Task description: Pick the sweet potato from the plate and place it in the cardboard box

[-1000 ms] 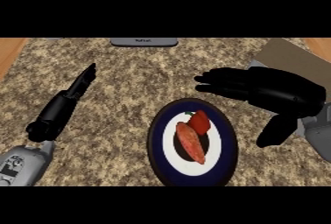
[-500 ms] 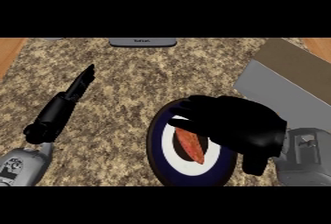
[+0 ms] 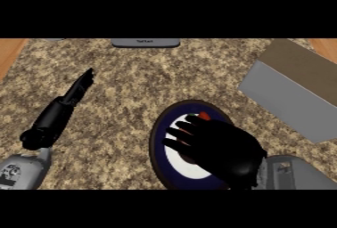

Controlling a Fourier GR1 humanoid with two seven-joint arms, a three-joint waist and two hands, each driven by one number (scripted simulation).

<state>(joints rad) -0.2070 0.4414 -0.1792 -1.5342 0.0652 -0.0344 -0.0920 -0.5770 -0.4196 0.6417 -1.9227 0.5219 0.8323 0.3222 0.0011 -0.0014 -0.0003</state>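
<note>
Tabletop [image 3: 132,93] of speckled stone fills the view. Box [image 3: 296,89] sits at the right, well apart from the plate [image 3: 158,147]. Right hand [image 3: 217,149] hovers over that plate, fingers spread and relaxed, hiding most of the potato; only the tip of the red pepper beside it peeks out. Left hand [image 3: 63,111] rests at the left, fingers straight.

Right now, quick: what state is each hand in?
Left hand: open, fingers straight, over the counter, holding nothing.
Right hand: over the plate, covering the sweet potato; cannot tell whether it has closed on it.
</note>
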